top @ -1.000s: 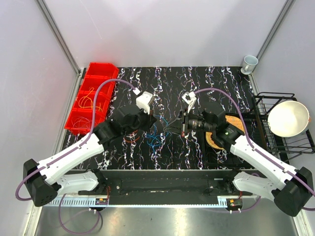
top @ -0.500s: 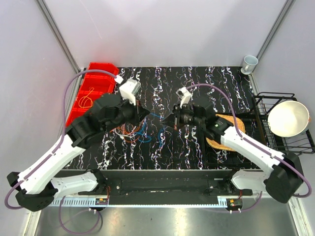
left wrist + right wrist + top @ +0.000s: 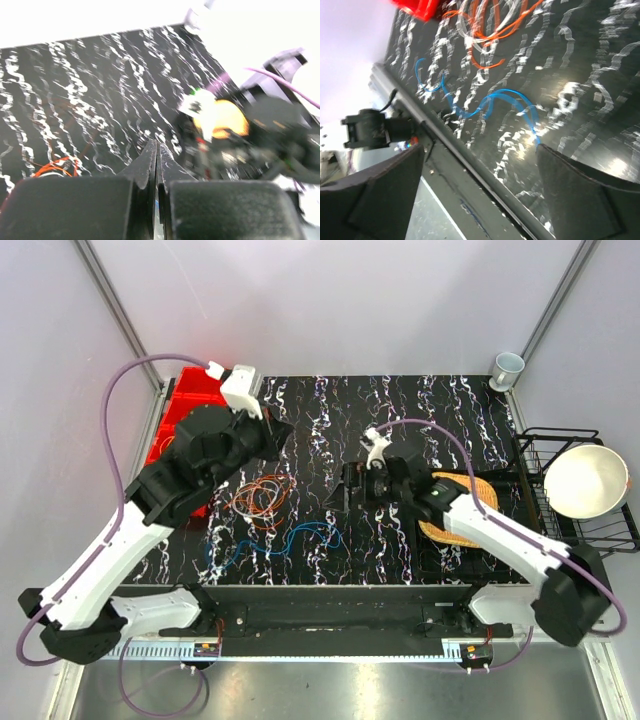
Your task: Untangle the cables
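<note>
The cables lie on the black marbled table: an orange coil (image 3: 262, 495) with whitish strands in it, and a blue cable (image 3: 272, 542) stretched out in waves nearer the front edge. My left gripper (image 3: 276, 436) hangs raised above and behind the orange coil with its jaws shut (image 3: 156, 146); I see no cable pinched at the tips. A bit of the orange coil (image 3: 52, 167) shows low on the left in that wrist view. My right gripper (image 3: 340, 498) is open, just right of the blue cable's end (image 3: 492, 100), its fingers (image 3: 590, 195) wide apart and empty.
Red bins (image 3: 185, 420) holding more wires stand at the left edge, partly under the left arm. A woven orange mat (image 3: 458, 525) lies under the right arm. A black wire rack (image 3: 540, 440) with a white bowl (image 3: 585, 480) sits at the right, and a cup (image 3: 508, 368) at the back right.
The right gripper has opened and let go of the blue cable, which now lies stretched on the table. The left arm has lifted and swung back left, away from the right gripper.
</note>
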You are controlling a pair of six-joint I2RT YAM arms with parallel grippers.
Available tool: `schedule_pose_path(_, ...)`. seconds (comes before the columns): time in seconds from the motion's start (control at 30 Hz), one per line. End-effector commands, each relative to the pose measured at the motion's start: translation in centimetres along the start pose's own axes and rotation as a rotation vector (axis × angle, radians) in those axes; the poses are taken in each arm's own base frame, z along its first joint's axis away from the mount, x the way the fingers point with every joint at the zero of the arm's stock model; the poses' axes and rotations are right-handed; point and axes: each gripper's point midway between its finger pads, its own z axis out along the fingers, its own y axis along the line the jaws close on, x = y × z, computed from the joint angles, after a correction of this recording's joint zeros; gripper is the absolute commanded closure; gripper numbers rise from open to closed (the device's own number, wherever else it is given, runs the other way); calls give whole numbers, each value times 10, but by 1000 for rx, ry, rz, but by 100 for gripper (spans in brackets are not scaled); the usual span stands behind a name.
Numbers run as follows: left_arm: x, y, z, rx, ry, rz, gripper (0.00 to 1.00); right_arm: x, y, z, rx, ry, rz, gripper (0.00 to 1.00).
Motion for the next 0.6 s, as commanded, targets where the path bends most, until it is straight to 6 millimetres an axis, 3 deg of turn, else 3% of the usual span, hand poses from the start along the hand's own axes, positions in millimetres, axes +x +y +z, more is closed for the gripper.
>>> schedule_pose_path(0.0,-24,28,15,-105,-55,14,100,-24,-2,-37,116,-122,-49,0)
schedule_pose_path(0.07,-30,39,17,-119,-54,3,100,-23,-7,-43,143,-133,-55,0)
schedule_pose_path(0.13,-20,50,23,-146,-5,14,100,-22,-8,-50,158,-144,-60,0)
schedule_pose_path(0.2,7,63,27,-202,95,35,100,-21,-10,-54,172,-146,-62,0)
schedule_pose_path(0.23,33,72,30,-225,166,31,96,-20,-14,-56,197,-146,-62,0)
schedule_pose_path(0.27,53,76,30,-232,225,24,90,-19,-17,-57,209,-146,-63,0)
schedule_pose_path(0.33,85,78,29,-226,294,-18,52,-19,-23,-60,240,-156,-62,0)
schedule_pose_path(0.37,112,79,27,-212,350,-37,42,-16,-28,-60,254,-155,-62,0)
schedule_pose_path(0.43,136,77,24,-217,388,-83,26,-16,-33,-58,277,-153,-57,0)
schedule_pose_path(0.47,153,78,23,-224,409,-94,25,-15,-34,-57,283,-150,-55,0)
schedule_pose_path(0.53,168,66,21,-203,425,-97,25,-14,-40,-54,302,-141,-52,0)
schedule_pose_path(0.57,174,70,22,-235,422,-83,25,-13,-40,-52,305,-137,-52,0)
